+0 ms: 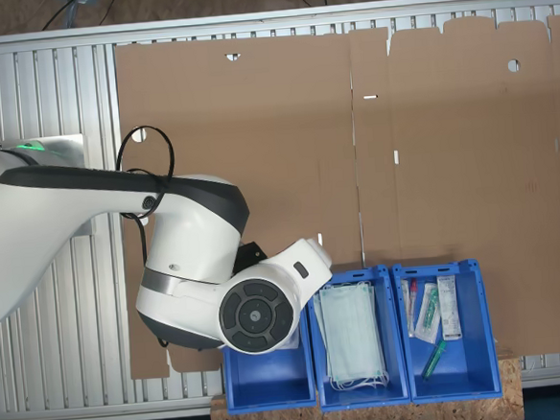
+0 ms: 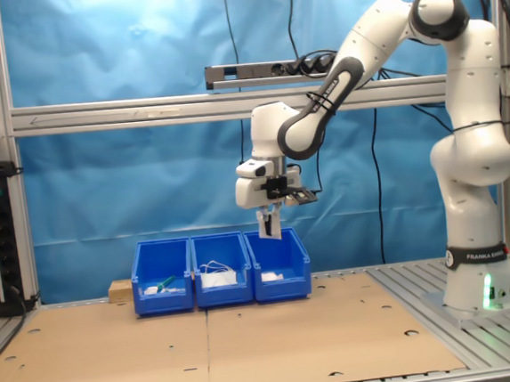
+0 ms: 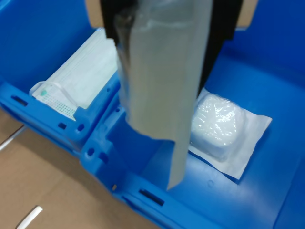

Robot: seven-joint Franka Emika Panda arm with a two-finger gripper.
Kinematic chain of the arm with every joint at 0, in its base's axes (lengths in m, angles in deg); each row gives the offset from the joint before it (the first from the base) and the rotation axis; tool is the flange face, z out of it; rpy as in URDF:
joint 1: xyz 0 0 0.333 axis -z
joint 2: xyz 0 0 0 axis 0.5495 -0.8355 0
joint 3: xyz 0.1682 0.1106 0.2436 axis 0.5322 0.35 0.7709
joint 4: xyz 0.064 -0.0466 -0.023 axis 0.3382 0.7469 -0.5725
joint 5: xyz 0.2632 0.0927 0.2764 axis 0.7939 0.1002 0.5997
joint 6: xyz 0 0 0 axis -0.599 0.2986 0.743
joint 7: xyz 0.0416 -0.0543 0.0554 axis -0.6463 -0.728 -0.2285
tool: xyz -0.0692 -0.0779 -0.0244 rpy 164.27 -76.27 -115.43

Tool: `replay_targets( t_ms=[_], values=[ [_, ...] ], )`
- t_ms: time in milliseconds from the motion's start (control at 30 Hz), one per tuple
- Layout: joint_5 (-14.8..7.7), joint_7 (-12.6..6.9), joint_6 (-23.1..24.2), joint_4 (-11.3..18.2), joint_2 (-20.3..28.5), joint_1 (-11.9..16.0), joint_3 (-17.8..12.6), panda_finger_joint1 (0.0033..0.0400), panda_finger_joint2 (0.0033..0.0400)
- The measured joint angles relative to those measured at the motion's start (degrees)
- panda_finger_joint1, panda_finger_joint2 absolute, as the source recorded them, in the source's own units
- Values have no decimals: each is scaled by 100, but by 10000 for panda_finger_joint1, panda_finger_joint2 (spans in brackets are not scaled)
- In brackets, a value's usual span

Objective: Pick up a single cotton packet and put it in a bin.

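Gripper (image 2: 270,222) hangs over bin (image 2: 283,278) at second exterior view's right end of blue row, fingers pinching cotton packet (image 3: 162,90) by top edge. Packet dangles flat, long side pointing straight down, low end above bin floor, nr bin's front wall. Puffy white pad (image 3: 224,129) lies in same bin, just beside. Face masks (image 3: 83,78) in next bin over. Next move, my guess: let go, packet falls straight in.

Three blue bins stand in a row: one (image 1: 269,376) partly under the arm, one (image 1: 359,344) holding a stack of pale green face masks (image 1: 351,335), and one (image 1: 447,333) with syringes and slim packets. Two white packets show in the wrist view, one (image 3: 162,90) hanging close to the camera and one puffy packet (image 3: 224,126) lying on a bin floor. One robot arm (image 2: 375,33) is present.
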Motion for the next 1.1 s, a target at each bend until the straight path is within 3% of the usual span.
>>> replay_targets(
  t_ms=[367, 400, 700, 900, 1100],
  values=[
    [-9, 1167, -13, 0, -20, 7, -16, 53, 53],
    [-9, 1167, -13, 0, -20, 7, -16, 53, 53],
    [-42, 1964, -20, -5, -32, 6, -36, 53, 53],
    [-327, 2441, -30, -105, -53, 7, -136, 53, 53],
    [-646, 2762, -37, -232, -58, 7, -264, 53, 53]
  ],
)
